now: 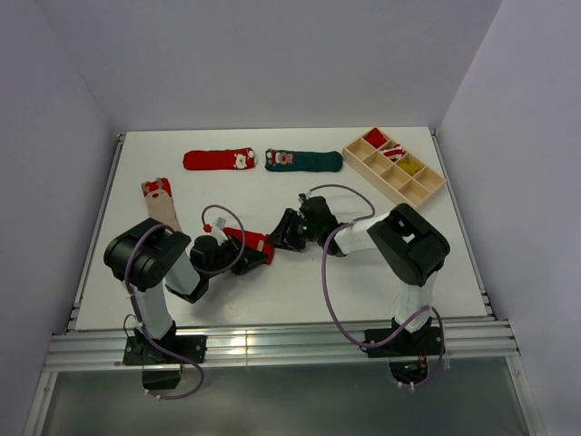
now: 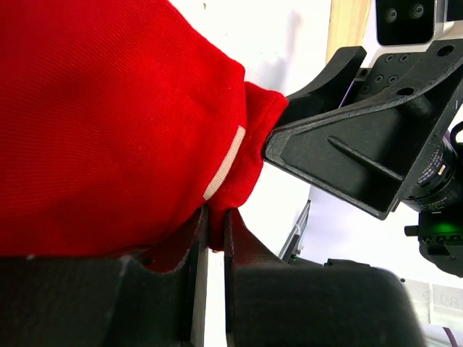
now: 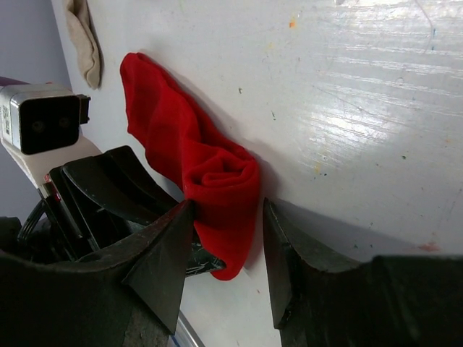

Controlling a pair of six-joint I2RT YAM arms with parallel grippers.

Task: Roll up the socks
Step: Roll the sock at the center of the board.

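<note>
- Far L: beige sock (image 1: 162, 202) lies flat, apart.
- My L gripper (image 2: 215, 224) is clamped on the edge of the red sock (image 1: 243, 238), mid-table near me. Sock is bunched, one end rolled.
- My R gripper (image 3: 228, 210) is part-open, jaws astride that roll.
- Back: 2nd red sock (image 1: 218, 160) and green sock (image 1: 304, 161), both flat. Wooden tray (image 1: 393, 165) far R.
</note>
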